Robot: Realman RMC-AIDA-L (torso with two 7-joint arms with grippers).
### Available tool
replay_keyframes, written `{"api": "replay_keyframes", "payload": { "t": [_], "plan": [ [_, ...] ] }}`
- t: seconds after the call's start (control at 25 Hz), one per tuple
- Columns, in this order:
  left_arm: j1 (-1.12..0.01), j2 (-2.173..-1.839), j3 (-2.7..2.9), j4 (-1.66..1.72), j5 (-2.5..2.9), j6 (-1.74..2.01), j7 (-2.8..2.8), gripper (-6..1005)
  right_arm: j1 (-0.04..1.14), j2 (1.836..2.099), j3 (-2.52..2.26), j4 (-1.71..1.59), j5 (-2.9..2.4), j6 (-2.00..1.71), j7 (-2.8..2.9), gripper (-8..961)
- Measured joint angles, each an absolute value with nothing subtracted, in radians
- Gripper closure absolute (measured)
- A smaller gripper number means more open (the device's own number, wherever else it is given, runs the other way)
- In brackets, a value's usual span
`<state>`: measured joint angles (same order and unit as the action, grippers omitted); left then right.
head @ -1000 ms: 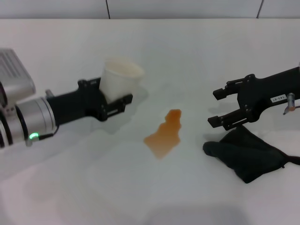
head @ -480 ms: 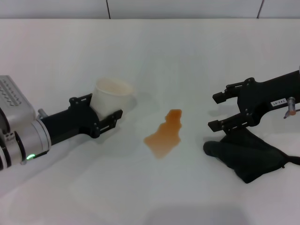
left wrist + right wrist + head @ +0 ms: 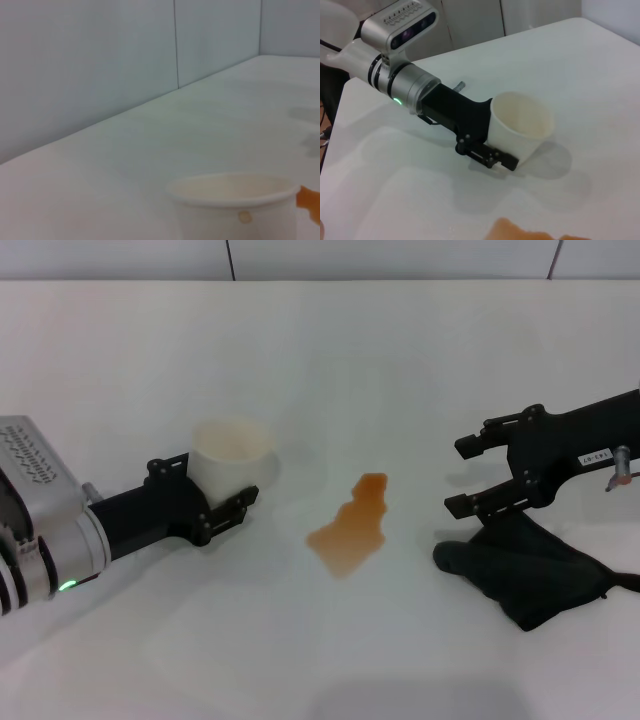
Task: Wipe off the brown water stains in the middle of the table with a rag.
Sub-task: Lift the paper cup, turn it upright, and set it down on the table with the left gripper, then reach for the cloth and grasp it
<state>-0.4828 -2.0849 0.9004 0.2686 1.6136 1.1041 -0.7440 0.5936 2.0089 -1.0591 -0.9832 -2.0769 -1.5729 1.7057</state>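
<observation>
On your left, the left gripper (image 3: 228,502) is closed around a white cup (image 3: 233,462), which is held tilted away from the gripper; its fingers (image 3: 492,156) clasp the cup's lower wall on both sides. Centre: the brown water stains (image 3: 351,527), one lobed orange-brown patch, lie on the bare tabletop to the right of the cup, apart from it and touched by nothing. On your right, the right gripper (image 3: 462,477) hovers with its two fingers spread wide and nothing between them, its tips pointing toward the stain. The rag (image 3: 525,565), a crumpled black cloth, lies on the table just below and beside that gripper's lower finger (image 3: 475,502), outside the open fingers, well right of the stain.
</observation>
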Motion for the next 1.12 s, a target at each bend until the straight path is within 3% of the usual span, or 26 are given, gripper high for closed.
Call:
{"api": "replay_keyframes", "payload": {
  "t": [0.36,0.6,0.8,1.12],
  "plan": [
    [-0.461,-2.085,0.9,0.267,1.617,1.107,-0.729,364,0.594,2.008,-1.06,-0.982,-2.079,-1.572,1.706,101],
    [-0.45,-2.085,0.899,0.268,1.607,1.116,-0.727,179,0.593,2.007,-1.061,-0.982,-2.081,-1.572,1.706,101],
    [-0.424,-2.085,0.897,0.274,1.598,1.134,-0.723,105,0.592,2.006,-1.061,-0.982,-2.083,-1.573,1.706,101],
    [-0.311,-2.077,0.895,0.295,1.503,1.259,-0.707,105,0.591,2.006,-1.061,-0.991,-2.085,-1.59,1.706,101]
  ]
}}
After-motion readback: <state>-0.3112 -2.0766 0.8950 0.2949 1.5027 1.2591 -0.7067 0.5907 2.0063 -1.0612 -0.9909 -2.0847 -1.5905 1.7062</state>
